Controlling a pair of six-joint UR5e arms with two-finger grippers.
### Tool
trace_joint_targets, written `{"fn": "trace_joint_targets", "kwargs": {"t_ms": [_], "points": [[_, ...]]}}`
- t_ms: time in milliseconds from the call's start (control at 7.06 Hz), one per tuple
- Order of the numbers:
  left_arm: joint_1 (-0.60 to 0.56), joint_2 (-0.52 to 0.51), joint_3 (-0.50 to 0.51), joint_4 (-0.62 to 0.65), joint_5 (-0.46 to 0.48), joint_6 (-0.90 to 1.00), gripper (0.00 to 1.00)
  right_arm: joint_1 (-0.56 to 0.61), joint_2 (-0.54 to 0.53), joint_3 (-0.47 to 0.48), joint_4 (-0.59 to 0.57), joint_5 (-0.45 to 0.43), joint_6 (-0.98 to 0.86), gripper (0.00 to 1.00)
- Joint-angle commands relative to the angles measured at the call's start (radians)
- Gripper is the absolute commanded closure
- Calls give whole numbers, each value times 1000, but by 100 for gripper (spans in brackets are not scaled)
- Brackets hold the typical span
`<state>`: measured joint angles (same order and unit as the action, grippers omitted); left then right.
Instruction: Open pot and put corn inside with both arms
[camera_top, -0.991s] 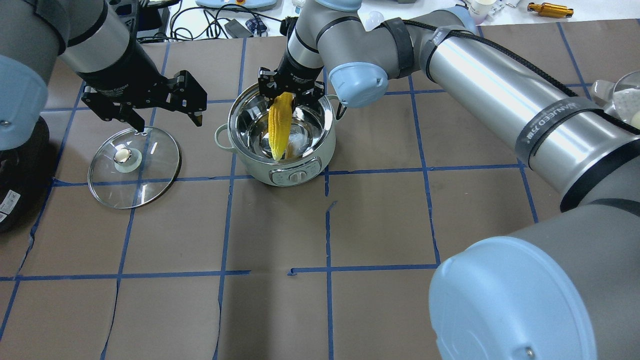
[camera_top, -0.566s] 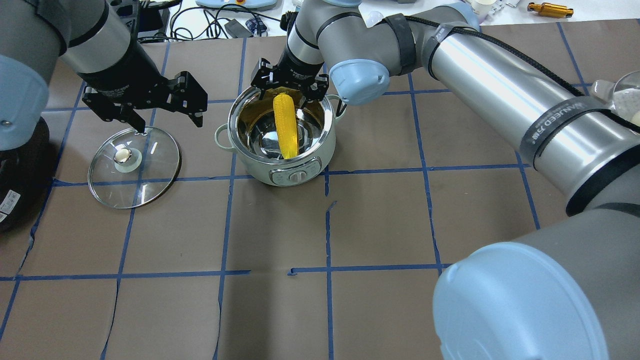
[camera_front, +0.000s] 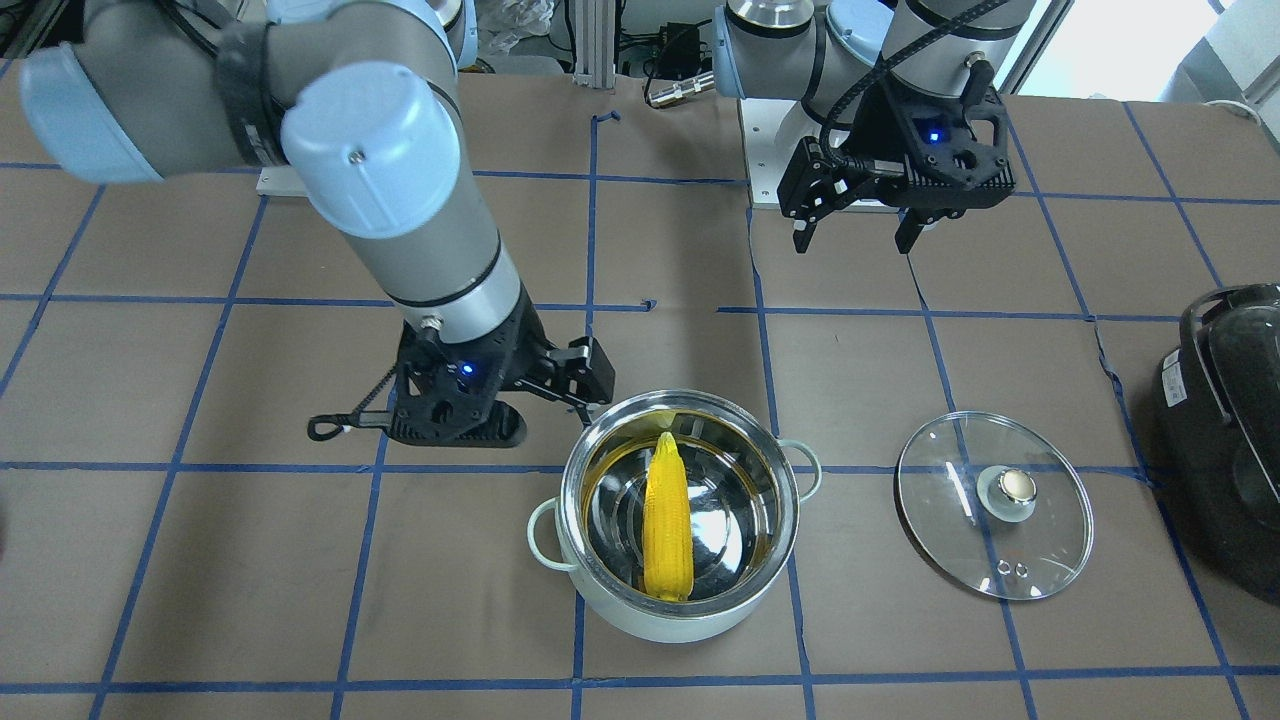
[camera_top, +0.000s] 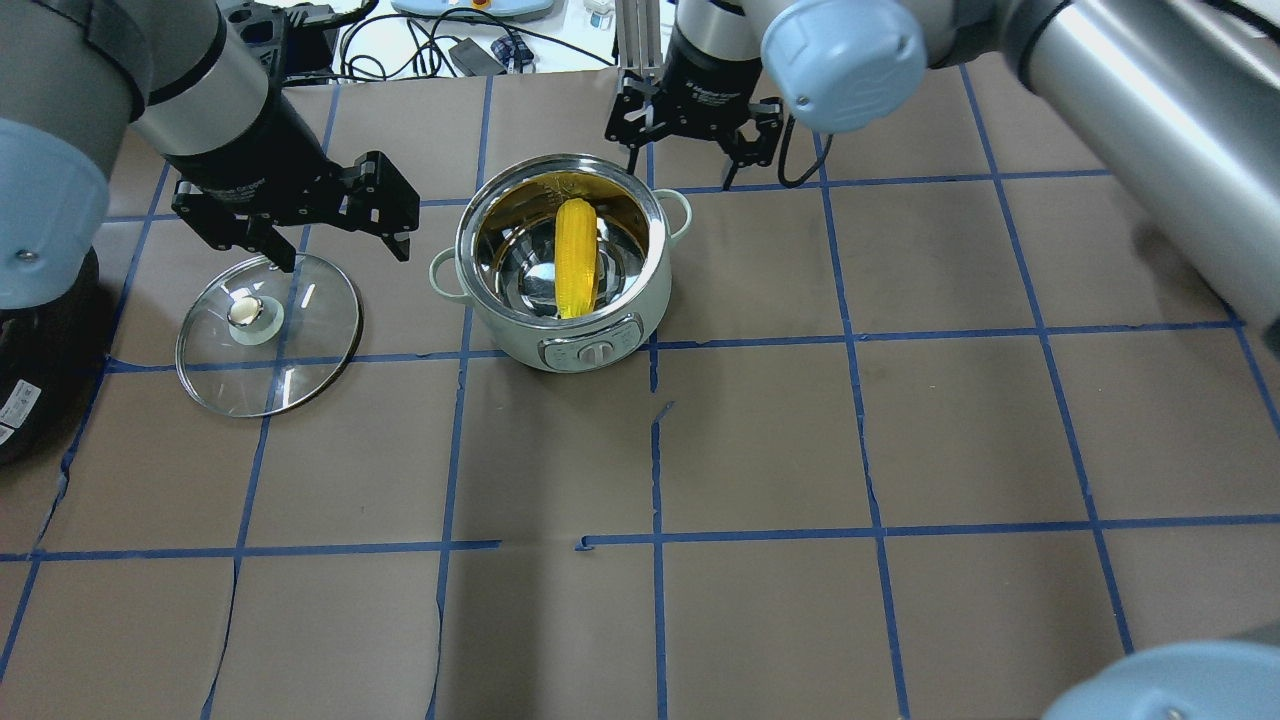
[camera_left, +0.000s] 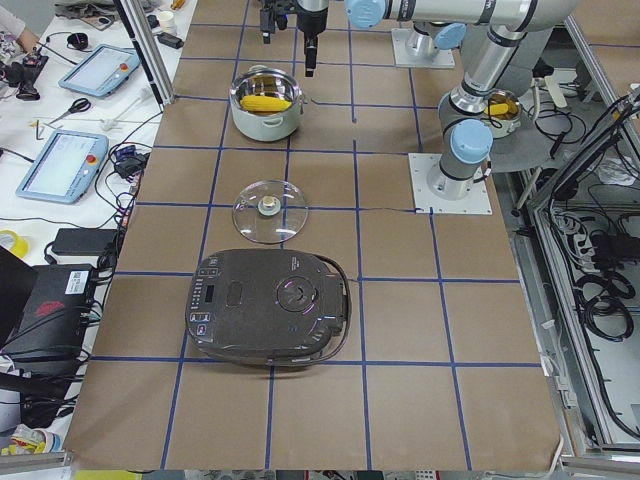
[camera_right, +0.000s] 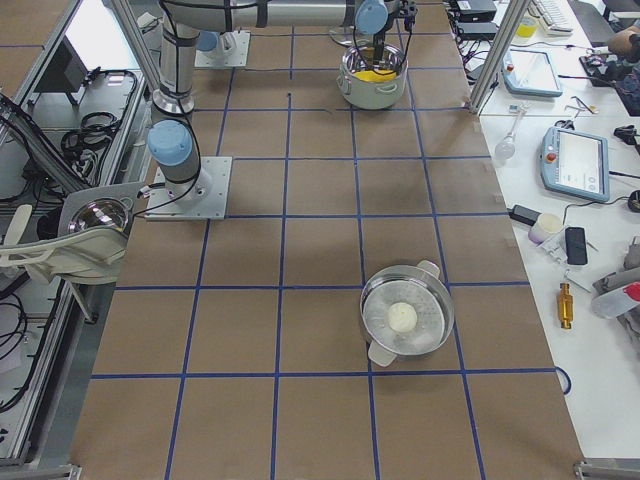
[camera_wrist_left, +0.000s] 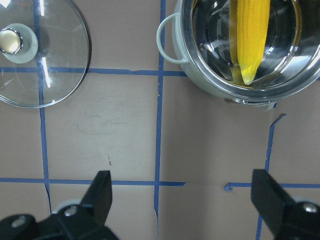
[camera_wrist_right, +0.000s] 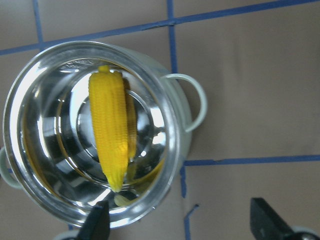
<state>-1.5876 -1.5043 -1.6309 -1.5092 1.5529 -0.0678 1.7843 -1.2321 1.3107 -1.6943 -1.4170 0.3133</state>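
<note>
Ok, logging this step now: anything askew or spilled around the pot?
Nothing stands out. The corn lies wholly inside the upright pot; the lid rests flat beside it, knob up; the left tool and right tool hang open, clear of both.

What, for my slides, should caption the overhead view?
Corn cob inside the uncovered mint-green pot, glass lid aside, left gripper and right gripper open.

Pot (camera_top: 510, 335) mouth unobstructed; lid (camera_top: 268, 335) apparently well aside.
</note>
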Motion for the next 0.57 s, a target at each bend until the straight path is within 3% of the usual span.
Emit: {"fn": "trace_joint_targets", "kwargs": {"t_ms": [0, 425], "points": [[6, 1, 9, -2, 1, 0, 0, -72, -134, 12, 212, -165, -118, 0], [14, 6, 29, 3, 19, 0, 0, -153, -255, 47, 239, -175, -262, 0]]}}
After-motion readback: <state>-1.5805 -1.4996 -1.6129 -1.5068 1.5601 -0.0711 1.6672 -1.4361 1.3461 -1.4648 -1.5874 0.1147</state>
